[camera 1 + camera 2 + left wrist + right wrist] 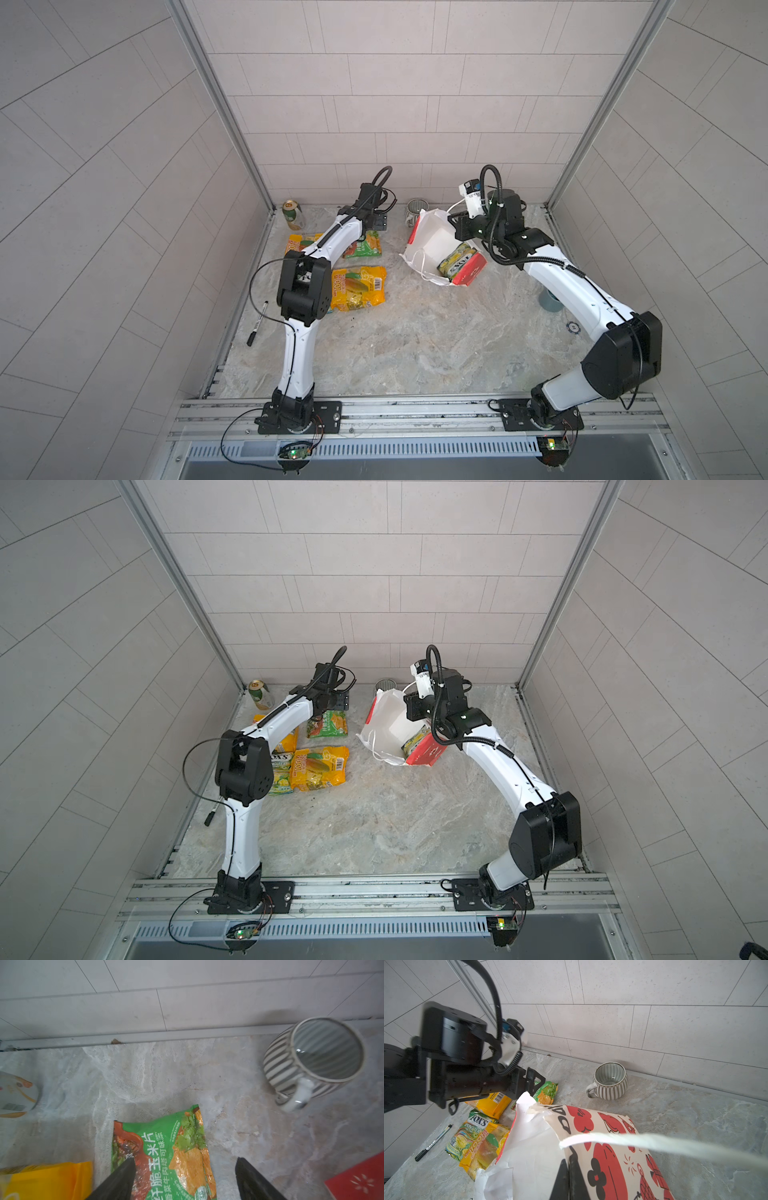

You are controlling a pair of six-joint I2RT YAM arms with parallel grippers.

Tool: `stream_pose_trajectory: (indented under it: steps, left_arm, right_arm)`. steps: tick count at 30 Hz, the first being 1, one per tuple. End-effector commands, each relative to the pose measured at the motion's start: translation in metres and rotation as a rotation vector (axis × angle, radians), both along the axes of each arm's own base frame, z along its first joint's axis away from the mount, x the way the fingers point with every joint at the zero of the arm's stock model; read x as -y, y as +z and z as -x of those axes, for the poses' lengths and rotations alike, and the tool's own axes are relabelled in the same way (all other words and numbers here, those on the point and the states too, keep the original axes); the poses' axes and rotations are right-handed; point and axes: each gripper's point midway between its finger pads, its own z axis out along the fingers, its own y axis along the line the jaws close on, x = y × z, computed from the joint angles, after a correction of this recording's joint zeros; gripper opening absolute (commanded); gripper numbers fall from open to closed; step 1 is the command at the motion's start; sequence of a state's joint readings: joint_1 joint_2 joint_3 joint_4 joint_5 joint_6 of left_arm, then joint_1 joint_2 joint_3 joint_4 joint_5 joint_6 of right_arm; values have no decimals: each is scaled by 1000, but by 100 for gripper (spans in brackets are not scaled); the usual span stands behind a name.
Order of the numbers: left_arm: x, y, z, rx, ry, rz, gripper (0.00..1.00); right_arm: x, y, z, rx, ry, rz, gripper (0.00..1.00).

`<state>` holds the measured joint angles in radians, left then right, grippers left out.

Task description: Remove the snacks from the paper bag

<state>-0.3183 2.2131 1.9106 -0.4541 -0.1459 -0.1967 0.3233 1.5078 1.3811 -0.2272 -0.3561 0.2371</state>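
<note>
Here, the left gripper (185,1160) hovers with its jaws spread wide and nothing clamped between them, low over the far end of the green chips packet (164,1153). That packet lies flat on the table (239,1088), resting by its own weight. Nearer in the scene lies a yellow-orange packet (359,289). Left of them are a second yellow-orange one (296,243), partly under the arm, and the green-yellow FOX'S packet (279,771). They are grouped at the left, probably to keep them clear of the bag. The right gripper (569,1169) is pinched tight on the rim of the paper bag (432,245) at the far right. It props the bag tilted with its mouth gaping toward the near left, I judge so that the other arm can reach in. One FOX'S packet (457,259) sits inside, so the task is unfinished.
</note>
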Motion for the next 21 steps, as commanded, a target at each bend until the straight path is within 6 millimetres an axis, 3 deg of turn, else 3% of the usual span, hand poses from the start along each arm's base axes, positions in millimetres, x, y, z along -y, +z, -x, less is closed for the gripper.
stream_pose_trajectory:
  steps: [1,9,15,21]
  left_arm:
    - [-4,-6,-12,-20,-8,-17,82]
    - [-4,-30,-49,-14,3,-46,83]
    - [-1,-58,-58,-67,-15,-50,82]
    - [-4,-72,-60,-80,-11,-47,79]
  right_arm:
    - [3,19,6,53,2,-24,3]
    - [0,20,4,51,11,-28,3]
    - [2,22,6,60,7,-22,3]
    - [2,22,6,60,8,-21,3]
